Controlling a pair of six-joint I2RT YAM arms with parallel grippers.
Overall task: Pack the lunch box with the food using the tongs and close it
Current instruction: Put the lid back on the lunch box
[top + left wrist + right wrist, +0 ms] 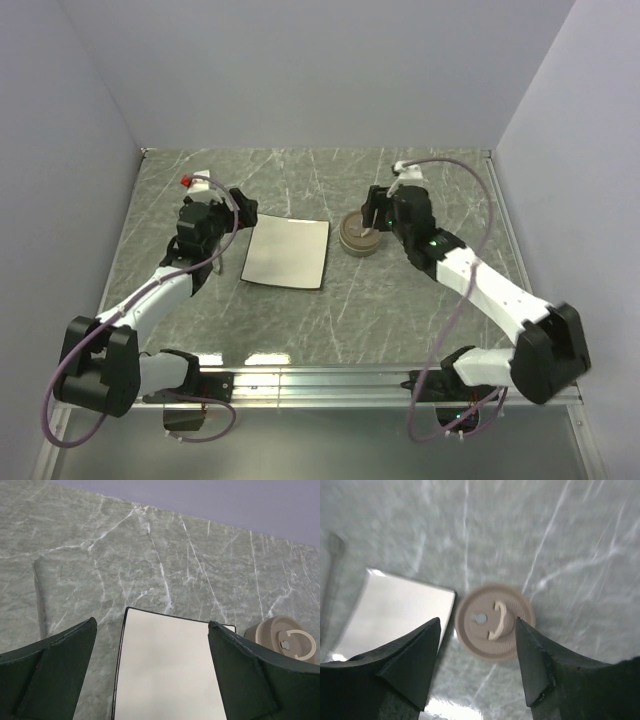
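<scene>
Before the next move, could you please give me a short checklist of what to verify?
1. Lid seated on the lunch box: ok.
2. Right gripper open, lid not gripped: ok.
3. Left gripper open, holding nothing: ok.
4. Tongs lying on the table, out of both grippers: ok.
5. No food left on the plate: ok.
6. Food inside the lunch box: cannot tell, the lid hides it.
</scene>
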